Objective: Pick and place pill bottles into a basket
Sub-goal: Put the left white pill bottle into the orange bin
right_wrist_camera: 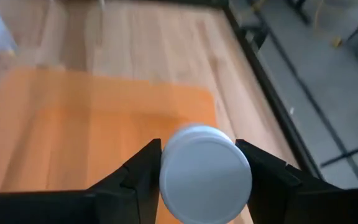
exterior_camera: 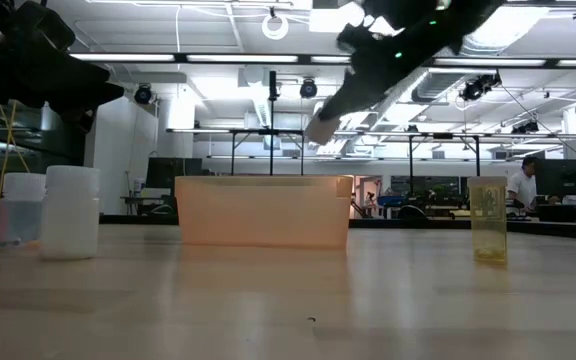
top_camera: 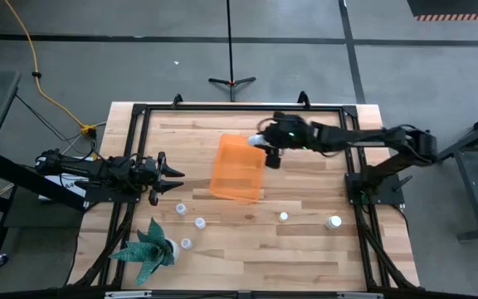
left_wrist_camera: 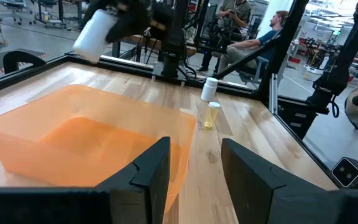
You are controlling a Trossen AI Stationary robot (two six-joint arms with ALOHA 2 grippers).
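Observation:
The orange bin (top_camera: 237,168) lies in the middle of the table; it also shows in the low view (exterior_camera: 263,210) and the left wrist view (left_wrist_camera: 86,140). My right gripper (top_camera: 265,146) hangs over the bin's far right corner, shut on a white pill bottle (right_wrist_camera: 205,173). My left gripper (top_camera: 171,179) is open and empty at the table's left, pointing at the bin. Three bottles (top_camera: 199,222) stand upright on the table near the left arm and one (top_camera: 334,222) near the right side. My right gripper pinches the white bottle's round sides (right_wrist_camera: 166,163) between its two fingers (right_wrist_camera: 138,171). The bottle's flat end (right_wrist_camera: 207,177) faces the wrist camera. The bottle (exterior_camera: 323,128) is lifted clear, above the bin, and sits tilted in the hold (left_wrist_camera: 95,34).
A green spiky plant (top_camera: 148,247) in a white pot stands at the near left. A small yellow vial (exterior_camera: 488,220) stands right of the bin. Dark frame rails (top_camera: 355,178) run along the table's sides. People sit beyond the table (left_wrist_camera: 253,34).

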